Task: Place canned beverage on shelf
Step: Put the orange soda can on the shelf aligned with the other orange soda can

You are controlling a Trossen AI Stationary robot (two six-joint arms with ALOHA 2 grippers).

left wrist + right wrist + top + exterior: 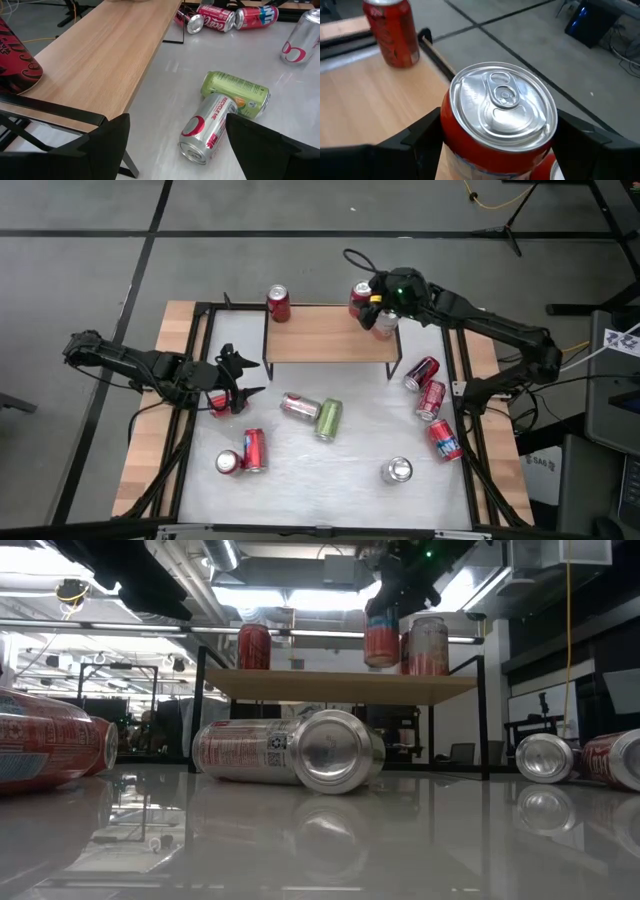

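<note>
- Right gripper is over the shelf's right end, clamped on an upright red can; we see a finger on each side of it in the right wrist view.
- Low view puts that can just above the shelf top; touching or not, we can't tell.
- Second can stands on the plank right beside it; a third red can stands at the shelf's left rear corner.
- Left gripper hovers well above the table's left side, fingers spread, gripping nothing.
- Silver can and green can lie touching mid-table in front of the shelf.
- More cans lie on the white table, some to the left, some to the right.
</note>
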